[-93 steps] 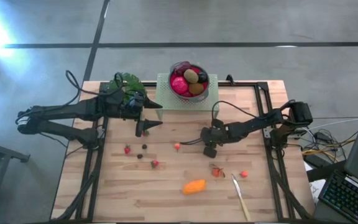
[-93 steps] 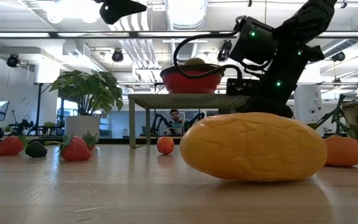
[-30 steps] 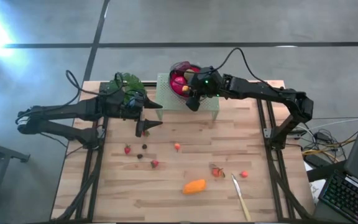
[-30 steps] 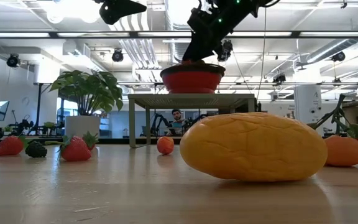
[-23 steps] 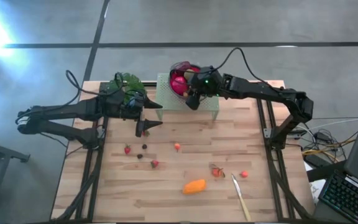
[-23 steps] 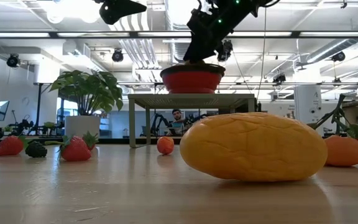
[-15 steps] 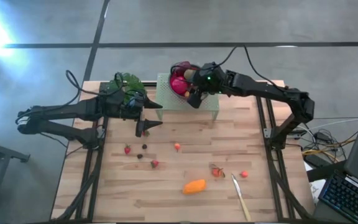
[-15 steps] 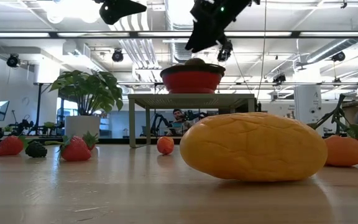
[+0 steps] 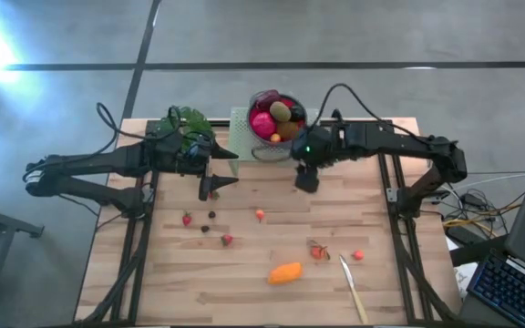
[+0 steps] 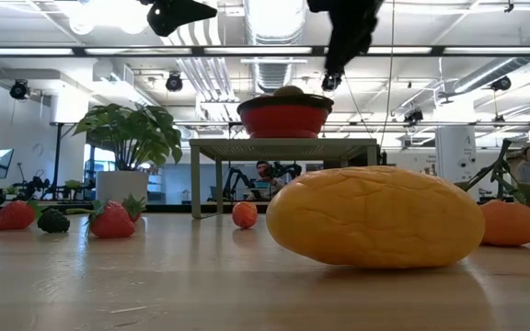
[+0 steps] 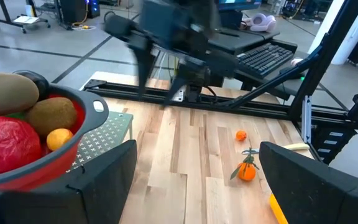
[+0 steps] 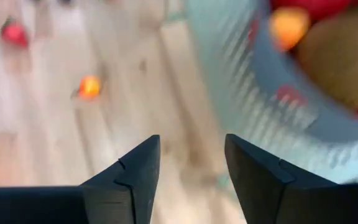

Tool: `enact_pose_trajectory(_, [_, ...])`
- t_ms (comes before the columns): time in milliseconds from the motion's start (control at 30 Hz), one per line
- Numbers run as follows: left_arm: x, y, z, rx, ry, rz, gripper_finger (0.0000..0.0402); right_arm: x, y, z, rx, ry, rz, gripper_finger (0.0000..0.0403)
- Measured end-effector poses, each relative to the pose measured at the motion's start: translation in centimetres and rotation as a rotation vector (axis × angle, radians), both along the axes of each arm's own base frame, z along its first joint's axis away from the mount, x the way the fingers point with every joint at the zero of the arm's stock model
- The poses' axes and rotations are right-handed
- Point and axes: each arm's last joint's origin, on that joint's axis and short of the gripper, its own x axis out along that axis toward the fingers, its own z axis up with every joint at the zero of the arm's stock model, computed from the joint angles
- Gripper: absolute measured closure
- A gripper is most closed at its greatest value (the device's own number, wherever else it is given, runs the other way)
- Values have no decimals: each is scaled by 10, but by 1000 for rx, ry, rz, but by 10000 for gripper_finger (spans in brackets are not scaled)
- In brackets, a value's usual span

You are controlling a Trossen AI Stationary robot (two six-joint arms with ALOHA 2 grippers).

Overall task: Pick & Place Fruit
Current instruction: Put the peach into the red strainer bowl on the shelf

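A red bowl (image 9: 276, 118) heaped with fruit stands on a pale perforated stand (image 9: 242, 138) at the table's far middle. Loose fruit lies on the wood: an orange oval (image 9: 285, 272), strawberries (image 9: 187, 219), dark berries (image 9: 210, 215), a small orange berry (image 9: 260, 215) and a leafy tangerine (image 9: 318, 251). My right gripper (image 9: 305, 179) hangs in the air just near-right of the stand, pointing steeply down. It is open, with nothing between its fingers (image 12: 188, 162). My left gripper (image 9: 229, 168) waits open, left of the stand and above the table.
A leafy potted plant (image 9: 188, 123) stands at the far left, beside my left arm. A slim pale utensil (image 9: 354, 290) lies near the front right edge, with a small red-orange berry (image 9: 357, 255) beside it. Black frame rails (image 9: 392, 173) run along both sides of the table.
My right gripper has drawn away from above the bowl toward the table's near and right edges. It now hangs over the wood beside the stand and has tipped to point more steeply down. The bowl and the loose fruit have stayed in place.
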Motion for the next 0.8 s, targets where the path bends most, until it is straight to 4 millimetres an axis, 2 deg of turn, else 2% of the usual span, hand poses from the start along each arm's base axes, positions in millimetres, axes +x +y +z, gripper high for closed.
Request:
enact_pose_trajectory(200, [0,0,0,0,0,0,57,-11,41,-6,64,121,6,252])
enact_pose_trajectory(533, [0,0,0,0,0,0,58,-37,124,-18,103,242,3,277])
enact_pose_trajectory(800, [0,0,0,0,0,0,57,-71,184,-45,112,313,-36,258])
